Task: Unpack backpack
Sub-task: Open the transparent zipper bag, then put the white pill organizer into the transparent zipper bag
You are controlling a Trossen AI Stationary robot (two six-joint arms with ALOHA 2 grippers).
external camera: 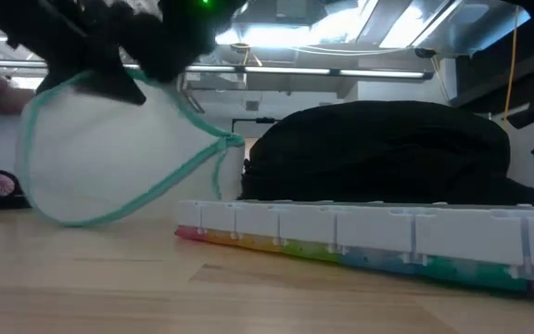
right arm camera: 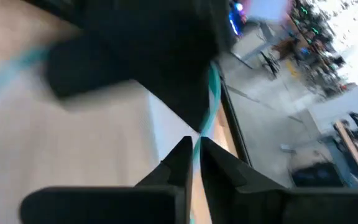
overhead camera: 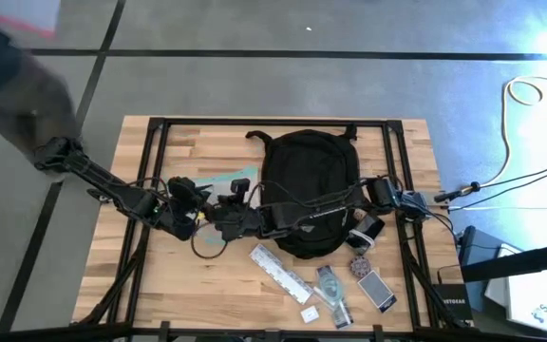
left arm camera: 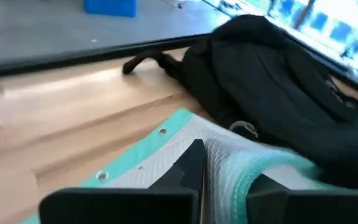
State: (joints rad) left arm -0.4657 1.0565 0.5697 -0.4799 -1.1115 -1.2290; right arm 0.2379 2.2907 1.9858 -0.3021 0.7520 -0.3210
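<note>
You have one black backpack on the wooden table, one clear teal-edged pouch, one long pill organiser with rainbow-coloured compartments, and a handful of small items near the table's front edge, too small to count with certainty; two dark robot arms work over the table, and one white cable lies on the floor

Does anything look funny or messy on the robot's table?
Yes. The clear teal-edged pouch isn't lying flat: it hangs lifted off the table, pinched by both the left gripper and the right gripper, left of the backpack.
</note>
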